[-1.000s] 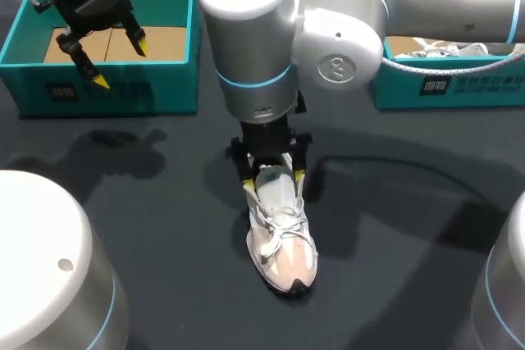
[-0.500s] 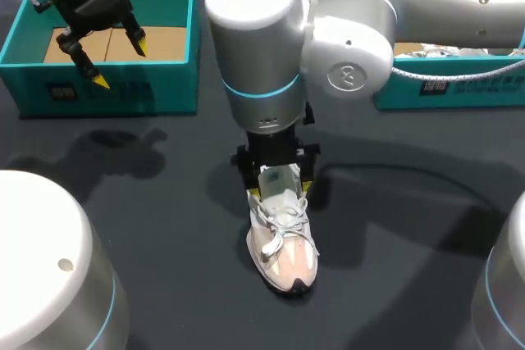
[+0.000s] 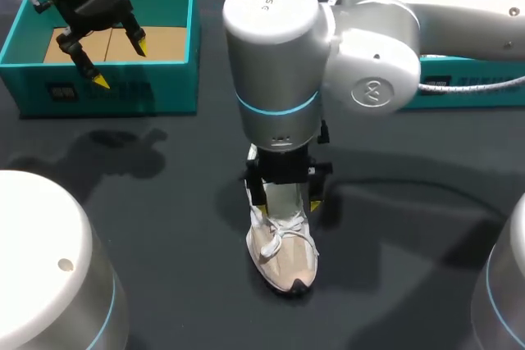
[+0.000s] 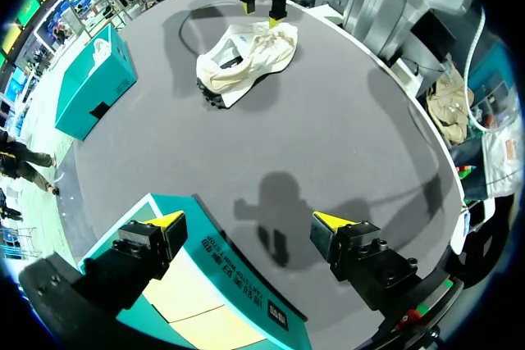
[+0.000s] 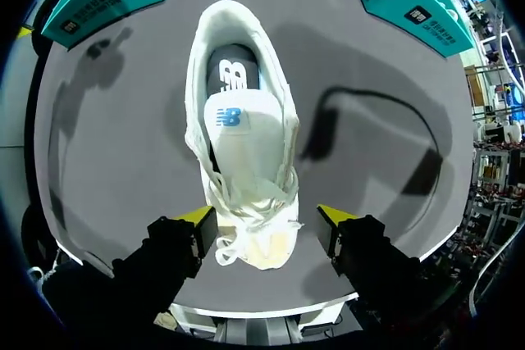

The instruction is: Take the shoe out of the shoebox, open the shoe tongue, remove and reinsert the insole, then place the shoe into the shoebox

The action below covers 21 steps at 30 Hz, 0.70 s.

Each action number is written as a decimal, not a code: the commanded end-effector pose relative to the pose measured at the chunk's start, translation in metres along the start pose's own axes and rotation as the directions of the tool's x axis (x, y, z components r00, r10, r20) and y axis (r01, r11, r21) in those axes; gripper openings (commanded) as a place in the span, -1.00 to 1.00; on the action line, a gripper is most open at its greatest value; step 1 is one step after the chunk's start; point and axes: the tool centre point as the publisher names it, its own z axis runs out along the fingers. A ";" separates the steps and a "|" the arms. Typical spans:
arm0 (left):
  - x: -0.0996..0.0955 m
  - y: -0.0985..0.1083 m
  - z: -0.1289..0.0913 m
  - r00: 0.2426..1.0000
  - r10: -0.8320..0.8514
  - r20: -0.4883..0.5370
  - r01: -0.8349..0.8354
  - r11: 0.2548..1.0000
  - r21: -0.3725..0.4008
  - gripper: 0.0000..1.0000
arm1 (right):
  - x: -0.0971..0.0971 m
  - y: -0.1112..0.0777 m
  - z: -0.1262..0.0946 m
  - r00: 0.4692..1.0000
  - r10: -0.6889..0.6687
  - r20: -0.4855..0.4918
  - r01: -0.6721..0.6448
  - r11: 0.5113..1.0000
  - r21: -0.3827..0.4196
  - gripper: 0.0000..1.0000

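**Ana:** Where is the shoe?

**Ben:** The white shoe (image 3: 281, 256) stands on the dark table (image 3: 164, 227), about in the middle and out of its box. Its toe points to the near edge and its heel to the far side.

**Ana:** What about the right arm?

**Ben:** The right arm (image 3: 271, 63) hangs straight over the shoe. The right fingers (image 3: 315, 205) are spread wide, one on each side of the shoe. I see no touch, and they hold nothing. From the right wrist you can look down into the shoe: the white tongue (image 5: 242, 133) lies in the middle, and the dark insole (image 5: 232, 71) shows in the hole behind it.

**Ana:** And the left arm?

**Ben:** The left fingers (image 3: 100, 81) hang over the teal shoebox (image 3: 148, 88) at the far left, well apart from the shoe. They are spread too, with nothing between them. The box is open, with a brown floor inside.

**Ana:** Is there another box?

**Ben:** Yes, a second teal box (image 3: 500, 96) sits at the far right, partly hidden behind the right arm.
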 end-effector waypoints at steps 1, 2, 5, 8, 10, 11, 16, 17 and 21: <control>0.000 0.000 0.000 1.000 0.001 -0.002 -0.001 1.000 -0.002 1.00 | 0.001 -0.004 -0.014 1.000 -0.013 0.015 0.013 0.999 -0.030 -0.01; 0.000 0.000 0.000 1.000 0.001 -0.002 -0.001 1.000 -0.002 1.00 | 0.003 -0.003 -0.015 1.000 -0.021 0.019 0.021 0.999 -0.031 -0.10; 0.000 0.000 0.000 1.000 0.001 -0.002 -0.001 1.000 -0.002 1.00 | 0.008 0.001 -0.017 0.999 -0.033 0.033 0.035 0.999 -0.035 -0.23; 0.000 0.000 0.000 1.000 0.001 -0.002 -0.001 1.000 -0.002 1.00 | 0.012 0.007 -0.017 0.998 -0.041 0.052 0.043 0.998 -0.036 -0.28; 0.000 0.000 0.000 1.000 0.001 -0.002 -0.001 1.000 -0.002 1.00 | 0.013 0.011 -0.016 0.997 -0.057 0.050 0.059 0.997 -0.050 -0.36; 0.000 0.000 0.000 1.000 0.001 -0.002 -0.001 1.000 -0.002 1.00 | 0.014 0.014 -0.015 0.997 -0.058 0.051 0.060 0.997 -0.046 -0.38; 0.000 0.000 0.000 1.000 0.001 -0.002 -0.001 1.000 -0.002 1.00 | 0.018 0.026 -0.009 0.994 -0.102 0.039 0.104 0.993 -0.053 -0.58; 0.000 0.000 0.000 1.000 0.001 -0.002 -0.001 1.000 -0.002 1.00 | 0.018 0.028 -0.008 0.993 -0.110 0.035 0.112 0.992 -0.059 -0.58; 0.000 0.000 0.000 1.000 0.001 -0.002 -0.001 1.000 -0.002 1.00 | 0.019 0.040 -0.002 0.991 -0.130 0.033 0.132 0.989 -0.061 -0.55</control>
